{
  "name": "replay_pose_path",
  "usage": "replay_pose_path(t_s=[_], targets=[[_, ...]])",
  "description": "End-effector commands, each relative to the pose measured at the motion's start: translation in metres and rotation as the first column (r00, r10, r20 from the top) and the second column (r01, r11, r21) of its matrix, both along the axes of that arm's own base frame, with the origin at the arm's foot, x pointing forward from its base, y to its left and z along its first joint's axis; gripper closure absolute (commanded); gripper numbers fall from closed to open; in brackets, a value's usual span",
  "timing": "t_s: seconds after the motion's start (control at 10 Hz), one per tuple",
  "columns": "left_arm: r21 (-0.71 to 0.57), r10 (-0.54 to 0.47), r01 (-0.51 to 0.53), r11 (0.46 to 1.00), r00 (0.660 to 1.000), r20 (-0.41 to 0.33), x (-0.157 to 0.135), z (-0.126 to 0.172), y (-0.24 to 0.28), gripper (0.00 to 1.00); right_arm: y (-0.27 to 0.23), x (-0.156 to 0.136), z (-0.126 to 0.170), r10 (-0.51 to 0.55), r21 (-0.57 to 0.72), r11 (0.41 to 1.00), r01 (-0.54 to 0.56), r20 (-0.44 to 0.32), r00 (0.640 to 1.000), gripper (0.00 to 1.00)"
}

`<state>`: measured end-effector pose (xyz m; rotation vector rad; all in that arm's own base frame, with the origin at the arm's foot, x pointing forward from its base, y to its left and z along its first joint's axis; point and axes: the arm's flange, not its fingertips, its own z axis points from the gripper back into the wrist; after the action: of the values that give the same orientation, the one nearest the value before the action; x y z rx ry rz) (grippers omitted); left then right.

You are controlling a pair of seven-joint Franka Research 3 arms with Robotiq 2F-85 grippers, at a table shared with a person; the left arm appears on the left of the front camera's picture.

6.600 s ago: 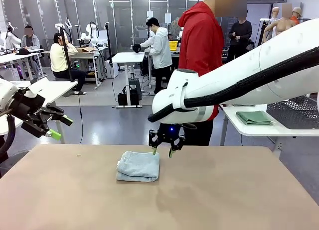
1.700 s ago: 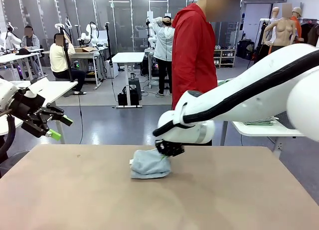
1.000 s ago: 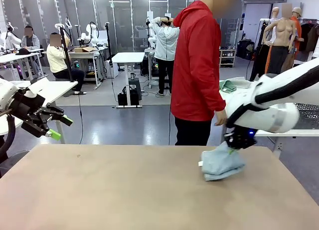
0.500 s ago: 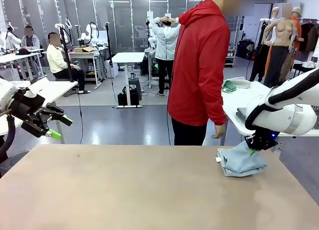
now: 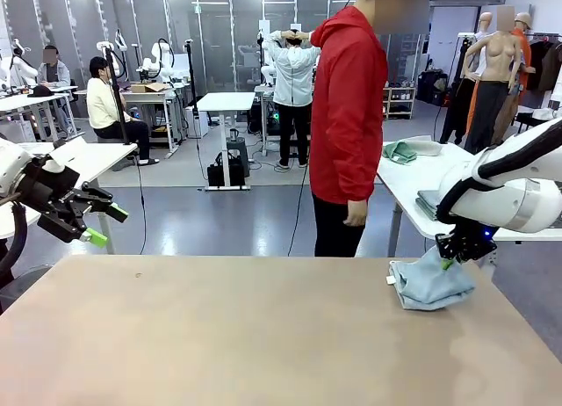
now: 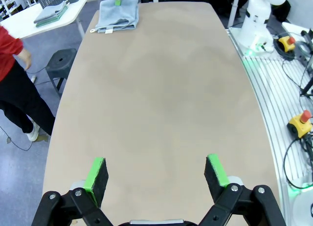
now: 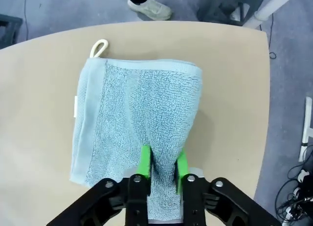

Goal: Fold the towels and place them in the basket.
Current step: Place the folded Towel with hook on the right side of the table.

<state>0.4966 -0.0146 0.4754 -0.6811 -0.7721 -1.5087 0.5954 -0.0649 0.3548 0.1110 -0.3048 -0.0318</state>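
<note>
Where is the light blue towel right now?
Front view: the light blue towel lies at the far right corner of the table, a ridge pinched by the right gripper.

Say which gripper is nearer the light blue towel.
Right. The right gripper pinches a ridge of the light blue towel between its fingers; the left gripper hangs open far across the table, at its left end.
</note>
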Motion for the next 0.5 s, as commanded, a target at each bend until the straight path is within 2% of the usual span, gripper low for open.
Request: replay_pose_path(t_s=[0.0, 0.1, 0.2, 0.3, 0.4], targets=[[0.002, 0.009, -0.009, 1.0, 1.0, 0.002, 0.0, 0.002, -0.001, 0.0, -0.006, 0.004, -0.003, 0.015, -0.022, 1.0, -0.015, 0.022, 1.0, 0.72], [0.002, 0.009, -0.009, 1.0, 1.0, 0.002, 0.0, 0.002, -0.001, 0.0, -0.007, 0.005, -0.001, 0.011, -0.033, 0.999, -0.01, 0.025, 1.0, 0.33], [0.002, 0.009, -0.009, 1.0, 1.0, 0.002, 0.0, 0.002, -0.001, 0.0, -0.007, 0.004, 0.002, -0.001, -0.048, 0.999, 0.003, 0.028, 1.0, 0.52], [0.002, 0.009, -0.009, 1.0, 1.0, 0.002, 0.0, 0.002, -0.001, 0.0, -0.005, -0.001, 0.012, -0.011, -0.049, 0.999, 0.012, 0.027, 1.0, 0.13], [0.002, 0.009, -0.009, 1.0, 1.0, 0.002, 0.0, 0.002, -0.001, 0.0, 0.005, -0.012, 0.032, -0.016, -0.042, 0.999, 0.018, 0.042, 0.999, 0.13]])
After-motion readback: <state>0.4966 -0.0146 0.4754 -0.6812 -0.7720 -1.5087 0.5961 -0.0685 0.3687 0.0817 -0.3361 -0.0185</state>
